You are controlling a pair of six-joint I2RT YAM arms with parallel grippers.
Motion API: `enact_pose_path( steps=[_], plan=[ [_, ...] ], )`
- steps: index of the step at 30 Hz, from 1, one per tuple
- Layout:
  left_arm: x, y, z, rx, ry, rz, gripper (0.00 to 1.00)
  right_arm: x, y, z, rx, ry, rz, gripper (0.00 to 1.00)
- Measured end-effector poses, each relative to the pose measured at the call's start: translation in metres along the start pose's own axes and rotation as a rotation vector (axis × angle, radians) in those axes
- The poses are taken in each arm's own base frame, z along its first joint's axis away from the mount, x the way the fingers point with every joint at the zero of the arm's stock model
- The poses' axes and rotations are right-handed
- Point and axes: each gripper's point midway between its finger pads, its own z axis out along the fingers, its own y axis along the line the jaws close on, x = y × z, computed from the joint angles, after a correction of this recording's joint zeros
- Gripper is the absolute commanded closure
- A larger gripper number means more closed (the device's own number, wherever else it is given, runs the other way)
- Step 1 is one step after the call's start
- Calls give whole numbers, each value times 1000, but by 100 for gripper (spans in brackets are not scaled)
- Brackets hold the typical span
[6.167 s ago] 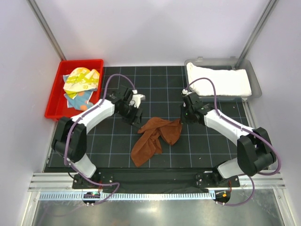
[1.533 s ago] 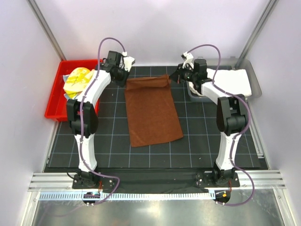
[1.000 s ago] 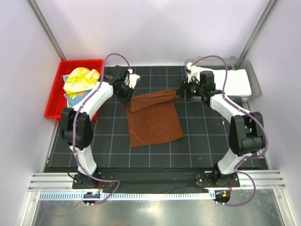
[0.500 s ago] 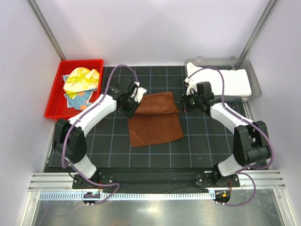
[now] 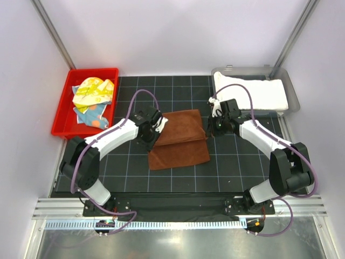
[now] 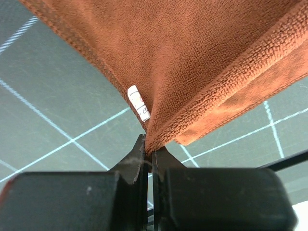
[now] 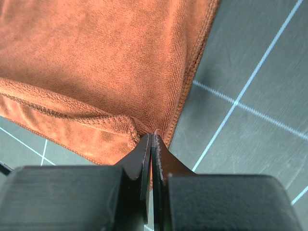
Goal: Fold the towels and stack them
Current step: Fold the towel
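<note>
The rust-brown towel (image 5: 180, 137) lies on the black grid mat, its far half drawn over its near half. My left gripper (image 5: 153, 138) is shut on the folded layer's left corner. In the left wrist view the brown cloth (image 6: 192, 57) and its small white label (image 6: 137, 102) run into the closed jaws of that gripper (image 6: 150, 147). My right gripper (image 5: 209, 132) is shut on the right corner, where the cloth (image 7: 96, 62) meets its tips (image 7: 152, 137). The white towel (image 5: 253, 93) lies folded in the grey tray (image 5: 291, 91). The yellow towel (image 5: 92, 91) and the blue spotted towel (image 5: 91, 114) lie crumpled in the red bin (image 5: 60, 117).
The black grid mat (image 5: 237, 167) covers the table between the red bin at the back left and the grey tray at the back right. White walls and slanted metal posts close in the sides. A metal rail (image 5: 178, 208) runs along the near edge.
Both grippers have carried the brown towel's far edge toward the near side and lowered it, so the towel went from spread flat to folded over itself.
</note>
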Motion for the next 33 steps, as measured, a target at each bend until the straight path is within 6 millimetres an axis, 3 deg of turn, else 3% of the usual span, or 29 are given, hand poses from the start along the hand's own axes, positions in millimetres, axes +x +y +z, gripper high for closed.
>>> enact_pose_path(
  steps=[4,9,13,16,24,28,33],
  plan=[
    [7,-10,4,51,13,-16,89,13,1,1,15,40,23,89],
    [16,-14,3,74,50,-36,68,36,10,2,22,109,65,69],
    [31,-16,-1,79,108,-47,58,52,14,-9,39,146,127,62],
    [37,-18,-8,90,129,-65,51,52,16,-20,64,131,184,59],
    [16,-32,-34,161,2,-139,46,48,13,-18,156,71,422,53],
    [-5,-13,-31,169,-70,-265,44,63,18,-2,161,79,538,52],
    [-45,43,-26,113,-175,-416,45,60,9,18,220,81,537,55]
  ],
)
